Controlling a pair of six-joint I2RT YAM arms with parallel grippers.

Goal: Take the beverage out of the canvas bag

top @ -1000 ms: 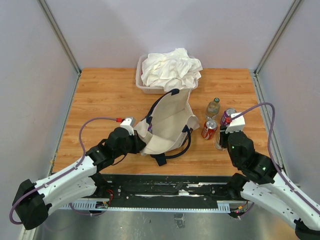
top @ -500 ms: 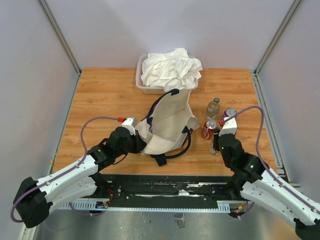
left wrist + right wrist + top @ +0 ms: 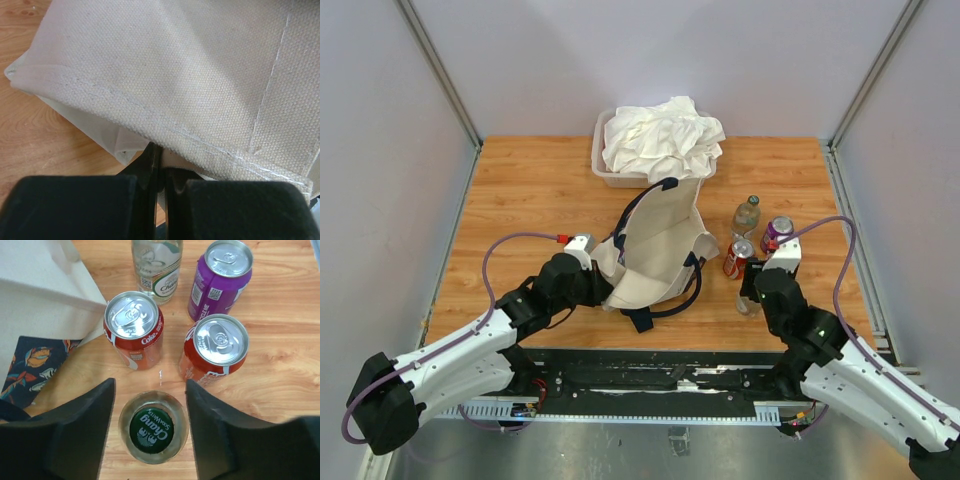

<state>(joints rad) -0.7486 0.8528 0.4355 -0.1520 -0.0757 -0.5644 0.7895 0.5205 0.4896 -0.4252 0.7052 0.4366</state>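
Observation:
The beige canvas bag (image 3: 655,250) with navy handles lies mid-table; it fills the left wrist view (image 3: 165,70). My left gripper (image 3: 599,284) (image 3: 159,152) is shut on the bag's left edge. A clear bottle with a green cap (image 3: 153,426) stands upright on the table between the fingers of my right gripper (image 3: 150,385), which is open with a gap on each side. In the top view that gripper (image 3: 750,292) sits right of the bag, over the bottle (image 3: 748,303).
Just beyond the bottle stand two red Coke cans (image 3: 133,327) (image 3: 215,347), a purple can (image 3: 220,275) and another clear bottle (image 3: 156,265). A plastic tub (image 3: 598,160) heaped with white cloth (image 3: 660,135) is at the back. Metal frame posts flank the table.
My right gripper has moved down over the green-capped bottle. The left gripper and the bag have not moved.

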